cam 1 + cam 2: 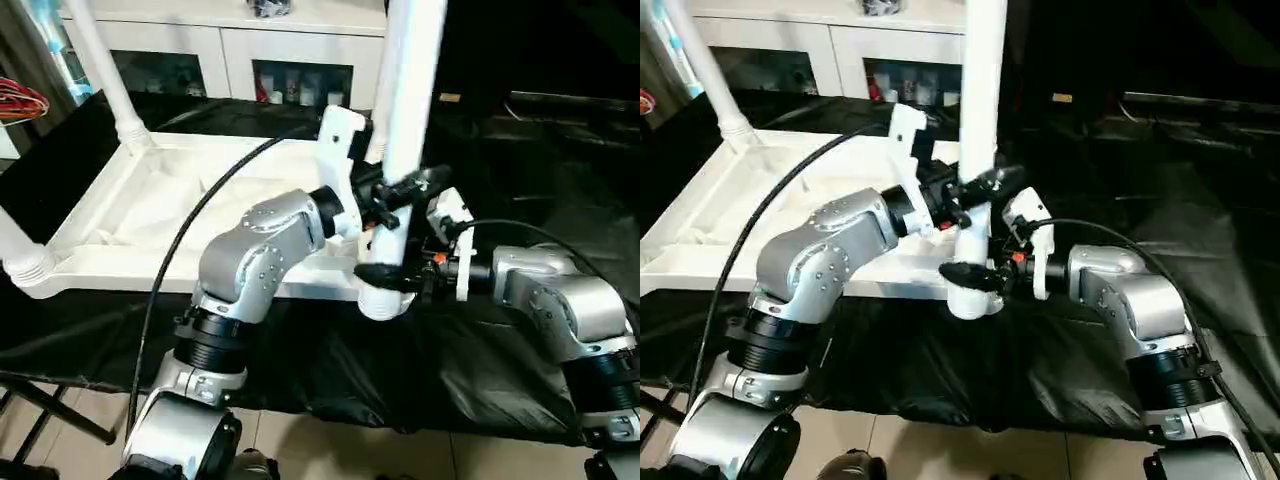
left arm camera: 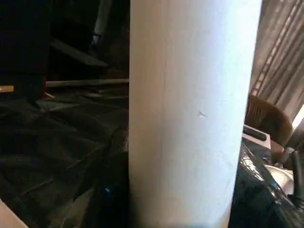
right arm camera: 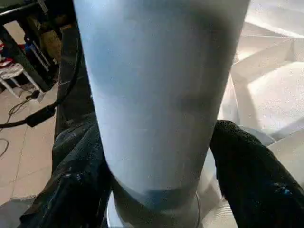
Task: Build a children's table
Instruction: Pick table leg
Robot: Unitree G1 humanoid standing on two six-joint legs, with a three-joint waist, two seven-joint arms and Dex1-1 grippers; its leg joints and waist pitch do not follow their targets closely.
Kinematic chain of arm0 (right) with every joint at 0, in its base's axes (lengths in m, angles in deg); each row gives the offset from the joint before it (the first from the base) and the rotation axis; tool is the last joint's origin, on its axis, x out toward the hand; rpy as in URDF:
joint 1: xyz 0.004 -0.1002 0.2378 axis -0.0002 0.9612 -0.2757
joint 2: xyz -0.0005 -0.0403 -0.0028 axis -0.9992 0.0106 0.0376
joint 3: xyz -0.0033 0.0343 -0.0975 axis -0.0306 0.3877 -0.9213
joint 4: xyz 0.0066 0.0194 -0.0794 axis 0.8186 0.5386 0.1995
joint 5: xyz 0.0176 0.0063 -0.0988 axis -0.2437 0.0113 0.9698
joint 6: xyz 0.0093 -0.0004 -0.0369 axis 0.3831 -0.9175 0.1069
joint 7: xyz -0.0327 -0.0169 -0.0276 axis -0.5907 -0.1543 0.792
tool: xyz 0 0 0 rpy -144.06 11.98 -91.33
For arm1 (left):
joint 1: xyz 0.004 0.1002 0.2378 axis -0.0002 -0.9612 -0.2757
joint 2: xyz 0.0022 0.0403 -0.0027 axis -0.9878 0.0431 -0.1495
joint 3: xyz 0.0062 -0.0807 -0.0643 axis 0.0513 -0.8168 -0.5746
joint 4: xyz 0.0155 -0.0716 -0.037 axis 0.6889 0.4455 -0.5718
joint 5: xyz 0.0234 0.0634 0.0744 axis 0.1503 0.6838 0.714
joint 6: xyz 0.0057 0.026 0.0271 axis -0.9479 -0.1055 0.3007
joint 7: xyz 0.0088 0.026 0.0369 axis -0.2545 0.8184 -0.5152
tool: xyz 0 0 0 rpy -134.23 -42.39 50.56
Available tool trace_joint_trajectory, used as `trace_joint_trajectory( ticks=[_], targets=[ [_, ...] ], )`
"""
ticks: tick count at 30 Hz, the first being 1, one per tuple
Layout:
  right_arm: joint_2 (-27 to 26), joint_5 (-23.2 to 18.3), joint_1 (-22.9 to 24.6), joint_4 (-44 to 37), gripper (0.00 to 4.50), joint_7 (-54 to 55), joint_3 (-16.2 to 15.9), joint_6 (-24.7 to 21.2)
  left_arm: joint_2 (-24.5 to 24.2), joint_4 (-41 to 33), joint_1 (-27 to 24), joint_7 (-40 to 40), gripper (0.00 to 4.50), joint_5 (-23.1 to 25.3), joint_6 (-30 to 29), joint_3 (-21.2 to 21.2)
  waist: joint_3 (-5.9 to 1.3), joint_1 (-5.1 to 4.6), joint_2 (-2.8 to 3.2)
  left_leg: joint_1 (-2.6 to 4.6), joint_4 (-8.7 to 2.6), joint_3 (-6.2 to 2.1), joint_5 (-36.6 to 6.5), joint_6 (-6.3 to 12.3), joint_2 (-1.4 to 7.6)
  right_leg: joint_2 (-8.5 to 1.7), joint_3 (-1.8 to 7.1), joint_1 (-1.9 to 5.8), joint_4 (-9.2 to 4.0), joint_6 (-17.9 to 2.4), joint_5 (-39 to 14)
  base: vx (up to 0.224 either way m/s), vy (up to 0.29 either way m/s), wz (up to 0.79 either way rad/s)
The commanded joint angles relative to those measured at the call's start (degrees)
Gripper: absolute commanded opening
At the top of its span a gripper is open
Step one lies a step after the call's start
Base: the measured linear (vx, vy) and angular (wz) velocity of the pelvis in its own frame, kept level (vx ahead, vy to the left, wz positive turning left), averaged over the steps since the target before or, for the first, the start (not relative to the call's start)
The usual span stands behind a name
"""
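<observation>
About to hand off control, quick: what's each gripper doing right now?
Left gripper: shut on the upright table leg.
Right gripper: jaws around the same leg lower down, near its corner socket; whether they grip it cannot be told.

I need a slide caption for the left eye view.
Both grippers surround an upright white leg at the upturned table top's near corner socket.

Head stereo pair looking down, wrist cameras close against leg (image 2: 194,114)
</observation>
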Motion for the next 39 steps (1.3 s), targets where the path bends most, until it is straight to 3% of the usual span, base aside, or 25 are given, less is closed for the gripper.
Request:
trace_joint_trajectory(
  ticks=[1,5,17,22,23,24,29,33,39],
  targets=[
    [0.58,0.16,0.07,-0.54,3.18,-0.58,-0.48,-0.65,-0.17,-1.22,0.47,-0.93,1.84,-0.15,-0.31,0.49,-5.18,0.05,-1.33,1.27,-3.55,-0.94,-10.02,1.31,1.42,-3.25,2.58,3.34,-4.46,-8.72,-16.59,0.000,0.000,0.00],
    [0.66,0.48,0.25,-0.42,3.18,-0.82,-0.99,-0.86,-0.27,-1.45,0.45,-1.46,1.84,-0.24,-0.54,0.77,-5.17,0.06,-1.35,1.24,-3.53,-0.93,-10.02,1.30,1.42,-3.25,2.59,3.33,-4.44,-8.77,-16.44,0.000,0.000,0.00],
    [0.08,-0.08,0.21,0.15,2.08,-0.68,-0.79,-1.21,-0.41,-2.21,0.21,-2.99,1.84,-0.58,-1.20,1.59,-5.23,0.08,-1.20,1.32,-3.56,-0.99,-10.09,1.19,1.49,-3.23,2.57,3.33,-4.32,-9.07,-15.87,0.000,0.000,0.00],
    [-0.14,-0.04,0.58,0.35,1.95,-0.48,-0.70,-0.84,0.44,-1.63,0.41,-0.62,1.84,-0.64,-2.27,0.40,-5.21,0.08,-1.24,1.29,-3.52,-0.94,-10.08,1.16,1.44,-3.23,2.60,3.35,-4.31,-9.21,-15.55,0.000,0.000,0.00],
    [-0.22,-0.09,0.68,0.30,1.94,-0.40,-0.62,-0.74,0.58,-1.61,0.49,-0.57,2.40,-1.02,-2.66,0.16,-5.21,0.06,-1.26,1.30,-3.51,-0.94,-10.19,1.20,1.43,-3.21,2.57,3.37,-4.35,-9.24,-15.75,0.000,0.000,0.00],
    [-0.27,-0.10,0.71,0.28,1.93,-0.33,-0.56,-0.71,0.58,-1.64,0.50,-0.65,2.54,-1.14,-2.74,0.15,-5.21,0.09,-1.28,1.26,-3.50,-0.95,-10.16,1.20,1.40,-3.23,2.56,3.40,-4.33,-9.20,-15.84,0.000,0.000,0.00],
    [-1.92,-0.31,1.25,0.32,1.91,1.77,0.91,0.40,1.35,-1.92,0.36,-0.91,2.97,-0.80,1.61,-0.32,-5.24,0.10,-1.20,1.26,-3.54,-1.00,-10.21,1.16,1.42,-3.22,2.54,3.35,-4.39,-9.12,-15.89,0.000,0.000,0.00],
    [-4.88,-0.72,1.52,0.97,1.91,6.44,3.74,2.35,4.77,-1.67,1.73,2.22,3.00,-5.14,2.99,-6.78,-5.24,0.08,-1.27,1.12,-3.45,-0.93,-10.28,1.04,1.32,-3.37,2.46,3.42,-4.38,-10.02,-15.44,0.000,0.000,0.00],
    [-8.00,-0.04,0.97,3.96,1.91,13.92,8.25,6.46,3.33,-1.14,2.42,1.89,3.00,-4.45,5.40,-8.57,-5.26,-0.05,-0.95,1.32,-3.65,-1.05,-10.77,0.52,1.29,-3.19,2.42,3.20,-4.56,-8.20,-17.07,0.000,0.000,0.00]
  ],
)
